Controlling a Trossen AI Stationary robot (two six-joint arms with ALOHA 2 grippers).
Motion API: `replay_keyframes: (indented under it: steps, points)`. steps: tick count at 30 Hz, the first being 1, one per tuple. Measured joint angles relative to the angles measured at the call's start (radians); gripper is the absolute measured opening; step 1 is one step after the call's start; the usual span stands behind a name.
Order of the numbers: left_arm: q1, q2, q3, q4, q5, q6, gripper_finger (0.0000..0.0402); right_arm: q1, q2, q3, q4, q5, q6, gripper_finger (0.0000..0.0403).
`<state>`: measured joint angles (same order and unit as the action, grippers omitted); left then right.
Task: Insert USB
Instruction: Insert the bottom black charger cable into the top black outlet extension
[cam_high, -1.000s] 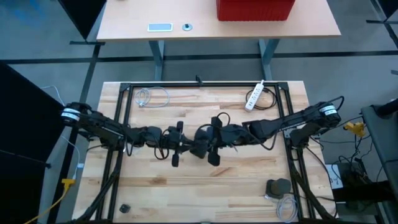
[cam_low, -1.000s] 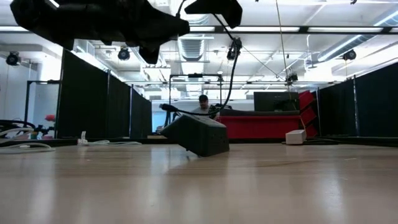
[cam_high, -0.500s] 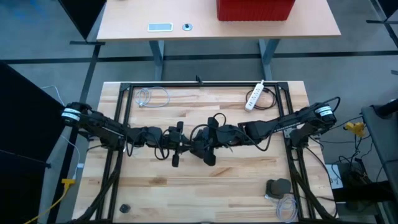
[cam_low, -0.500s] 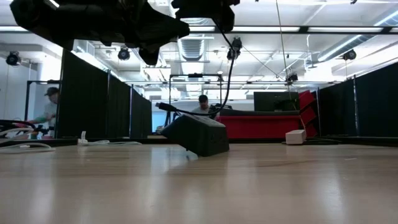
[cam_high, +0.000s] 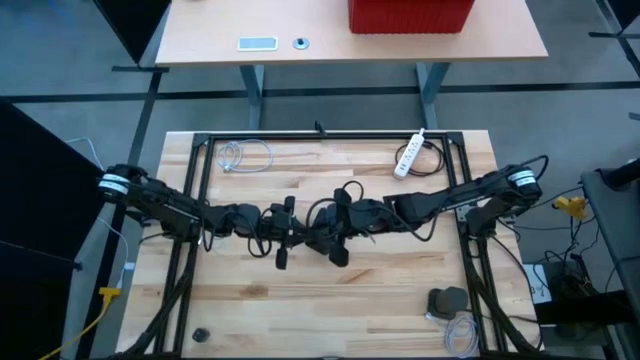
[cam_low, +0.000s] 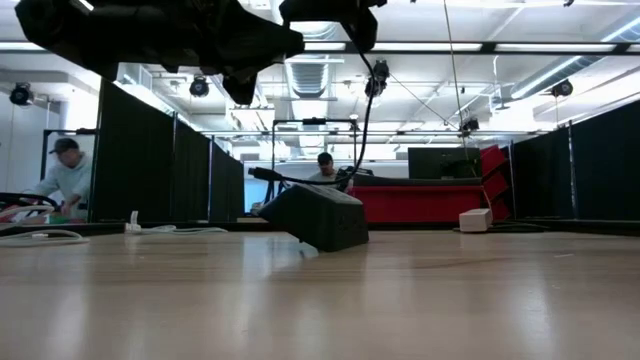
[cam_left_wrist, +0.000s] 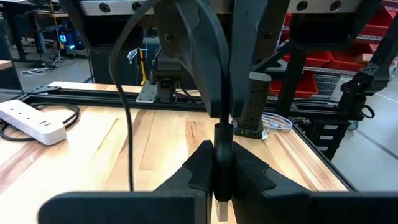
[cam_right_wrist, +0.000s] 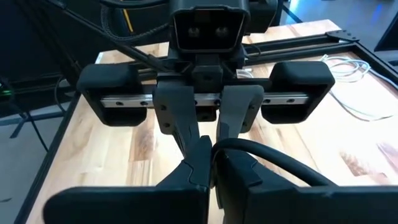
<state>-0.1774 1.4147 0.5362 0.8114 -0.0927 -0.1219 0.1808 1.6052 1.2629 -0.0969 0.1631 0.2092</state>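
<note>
High view: left claw (cam_high: 284, 233) and right claw (cam_high: 322, 236) meet nose to nose at the desk's (cam_high: 300, 300) centre; a white power strip (cam_high: 408, 153) lies toward 1 o'clock.

Left wrist view: the left claw (cam_left_wrist: 221, 186) pinches the USB plug (cam_left_wrist: 222, 163), its cable (cam_left_wrist: 205, 50) rising.

Right wrist view: the right claw (cam_right_wrist: 212, 167), pressed together, grips that black cable (cam_right_wrist: 273, 160).
</note>
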Motion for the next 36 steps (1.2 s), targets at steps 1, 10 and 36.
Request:
replay_keyframes:
  steps: [1,10,36]
  points:
    - [-0.001,-0.006,0.0,-0.021,0.0,0.003,0.0038,0.007,-0.001,-0.002,-0.021,0.026,0.005,0.0001]
    - [-0.005,-0.084,0.0,-0.298,-0.016,0.031,0.013,0.082,-0.008,-0.032,-0.22,0.276,0.077,0.0001]
    - [0.025,0.113,-0.09,-0.425,-0.231,0.218,0.0144,0.106,-0.188,-0.42,0.027,0.44,0.09,0.0]
